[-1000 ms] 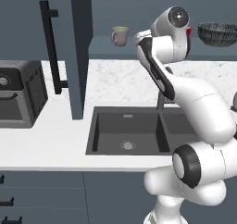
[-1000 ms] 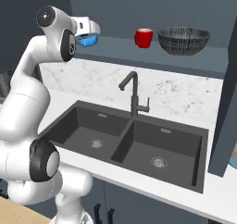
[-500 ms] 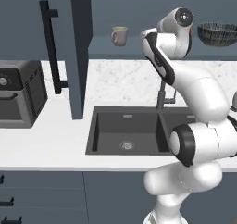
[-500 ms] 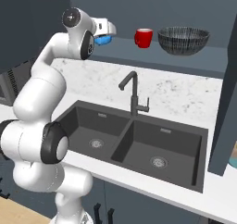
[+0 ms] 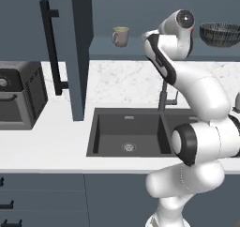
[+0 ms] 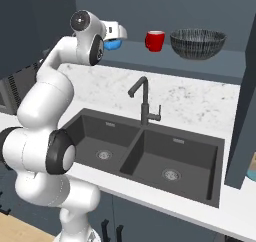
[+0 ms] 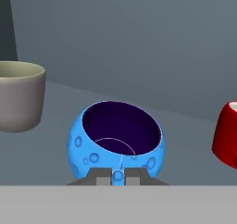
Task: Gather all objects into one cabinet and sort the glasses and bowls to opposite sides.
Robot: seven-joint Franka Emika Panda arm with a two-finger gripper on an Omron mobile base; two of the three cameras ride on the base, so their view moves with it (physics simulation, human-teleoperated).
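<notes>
My gripper [image 7: 118,176] is shut on the handle of the glossy blue mug [image 7: 118,137], which tilts its dark inside toward the hand. The blue mug sits low over the cabinet shelf [image 6: 150,56], between the beige mug [image 7: 18,96] on its left and the red cup [image 7: 227,135] on its right. In the right base view the gripper [image 6: 119,35] partly hides the blue mug [image 6: 114,44], with the red cup [image 6: 155,40] and the wide dark mesh bowl [image 6: 197,42] further right. The beige mug [image 5: 120,36] and mesh bowl [image 5: 220,34] stand at opposite ends of the shelf.
The cabinet's tall door [image 5: 79,52] stands open at the left with its black bar handle [image 5: 50,48]. Below lie a double sink [image 6: 145,153] with a black faucet [image 6: 144,101] and a dark countertop oven [image 5: 18,97]. A second door edge [image 6: 242,111] hangs at the right.
The arm has swung right along the shelf with the blue mug in the gripper, bringing it closer to the red cup. Most of that move came early; lately it has barely shifted.
</notes>
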